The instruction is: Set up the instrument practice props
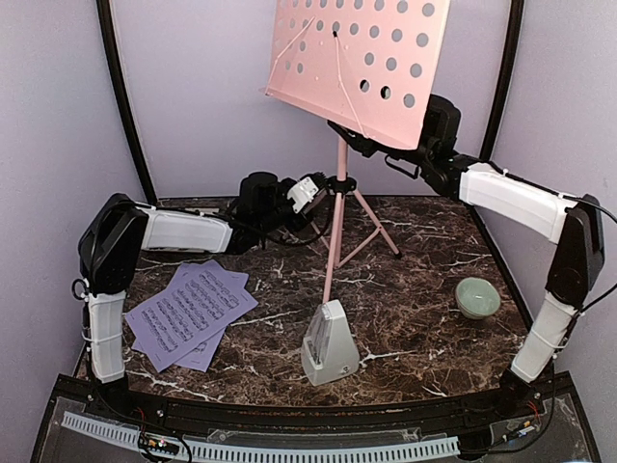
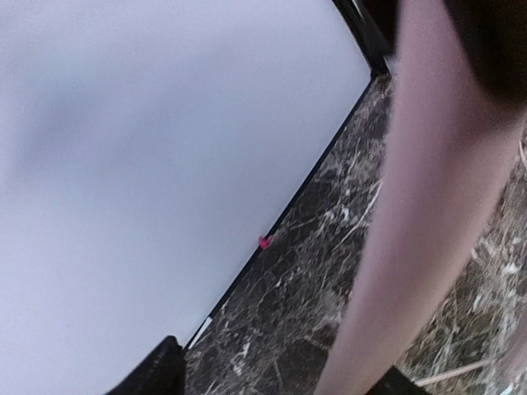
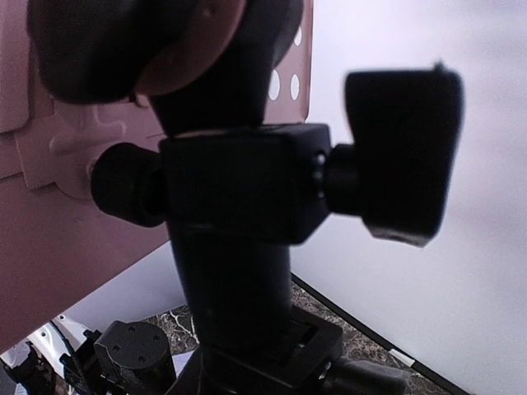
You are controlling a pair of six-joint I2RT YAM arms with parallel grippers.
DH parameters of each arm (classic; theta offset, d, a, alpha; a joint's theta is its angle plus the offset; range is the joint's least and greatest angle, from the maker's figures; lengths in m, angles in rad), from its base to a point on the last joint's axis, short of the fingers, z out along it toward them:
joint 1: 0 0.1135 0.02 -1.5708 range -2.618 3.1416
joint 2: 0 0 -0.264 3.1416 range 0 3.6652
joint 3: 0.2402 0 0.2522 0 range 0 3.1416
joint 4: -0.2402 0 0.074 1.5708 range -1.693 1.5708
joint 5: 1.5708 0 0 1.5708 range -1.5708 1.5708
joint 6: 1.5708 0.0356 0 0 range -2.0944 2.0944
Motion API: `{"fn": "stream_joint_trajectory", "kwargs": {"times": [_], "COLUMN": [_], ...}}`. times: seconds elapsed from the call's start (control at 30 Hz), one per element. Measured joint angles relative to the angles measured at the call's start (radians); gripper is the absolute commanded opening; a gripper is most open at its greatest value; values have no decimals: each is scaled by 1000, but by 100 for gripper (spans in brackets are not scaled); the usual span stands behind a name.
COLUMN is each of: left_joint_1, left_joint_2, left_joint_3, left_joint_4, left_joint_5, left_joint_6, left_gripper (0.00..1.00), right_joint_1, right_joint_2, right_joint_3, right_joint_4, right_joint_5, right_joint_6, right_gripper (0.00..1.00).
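bowl (image 1: 477,296) right, metronome (image 1: 329,342) front-centre, pages (image 1: 188,313) left on table (image 1: 424,251) | stand (image 1: 340,164) centre-back | left gripper (image 1: 313,193) low beside its pole (image 1: 331,260), right gripper (image 1: 371,145) raised under its desk (image 1: 362,58) | pincers' spread: left wide, right cannot tell

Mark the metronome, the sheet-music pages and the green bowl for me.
metronome (image 1: 329,341): top external view, middle of its front face.
sheet-music pages (image 1: 190,311): top external view, centre of the top page.
green bowl (image 1: 478,296): top external view, bare inside of the bowl.
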Motion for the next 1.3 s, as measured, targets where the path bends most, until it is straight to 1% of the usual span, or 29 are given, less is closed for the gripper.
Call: {"fn": "stream_joint_trajectory", "kwargs": {"times": [0.07,0.13,0.23,0.33,0.37,0.43,0.5,0.57,0.7,0.73,0.77,0.8,0.83,0.93,1.13,1.3], "left_joint_1": [3,6,19,35,41,51,56,59,61,61,61,61,66,82,119,124], "left_joint_2": [-2,-11,-54,-135,-163,-201,-225,-235,-231,-226,-222,-215,-206,-175,-90,-16], "left_joint_3": [-22,-47,-126,-237,-268,-297,-301,-295,-243,-223,-205,-181,-158,-103,-5,102], "left_joint_4": [16,22,31,38,38,37,34,28,-40,-54,-64,-79,-91,-122,-188,-263], "left_joint_5": [-16,-31,-30,24,52,103,160,219,323,348,365,389,411,463,506,537], "left_joint_6": [-8,-24,-60,-105,-121,-150,-181,-211,-251,-260,-266,-274,-282,-302,-323,-316], "left_gripper": [76,77,76,73,73,72,72,72,73,73,73,73,73,73,71,69], "right_joint_1": [3,4,4,4,4,4,3,2,6,7,8,8,9,9,-2,-23], "right_joint_2": [4,4,7,14,15,15,15,13,-11,-22,-34,-47,-62,-113,-231,-325], "right_joint_3": [-18,-27,-32,-32,-34,-40,-53,-69,-105,-116,-128,-142,-158,-203,-324,-452], "right_joint_4": [34,53,71,89,97,108,132,155,180,182,182,182,182,173,149,110], "right_joint_5": [-5,-13,-35,-59,-69,-80,-79,-77,-82,-80,-78,-76,-75,-62,-15,32], "right_joint_6": [-6,-12,-22,-28,-31,-32,-29,-22,-18,-19,-20,-20,-24,-35,-22,13], "right_gripper": [0,0,0,0,9,21,36,47,65,76,85,92,96,99,100,94]}}
